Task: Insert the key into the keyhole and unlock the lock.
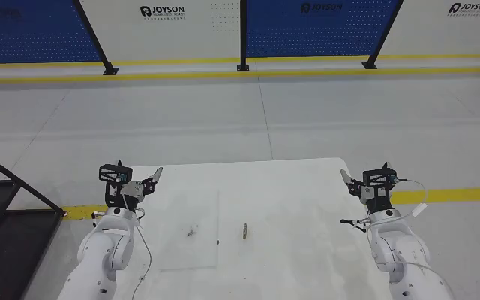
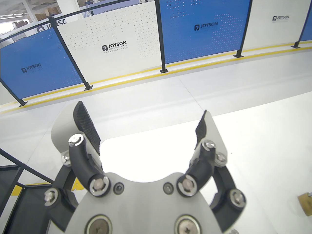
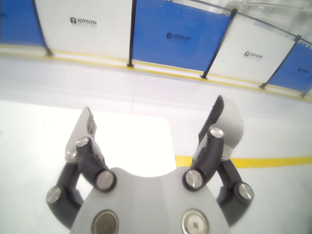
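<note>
left arm point(image 1: 112, 241) and right arm point(image 1: 393, 244) well apart — jaws spread wide.

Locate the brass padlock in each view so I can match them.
Top view: padlock lies near the table's middle, between the two arms.
Left wrist view: padlock cut off at the frame's edge, on the table beside the left gripper.
Right wrist view: faces the table's far corner, away from its middle.
Shared landmark: the blue-and-white fence.

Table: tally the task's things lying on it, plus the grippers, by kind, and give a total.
key: 1
lock: 1
grippers: 2, the left gripper and the right gripper, both open and holding nothing
Total: 4
</note>
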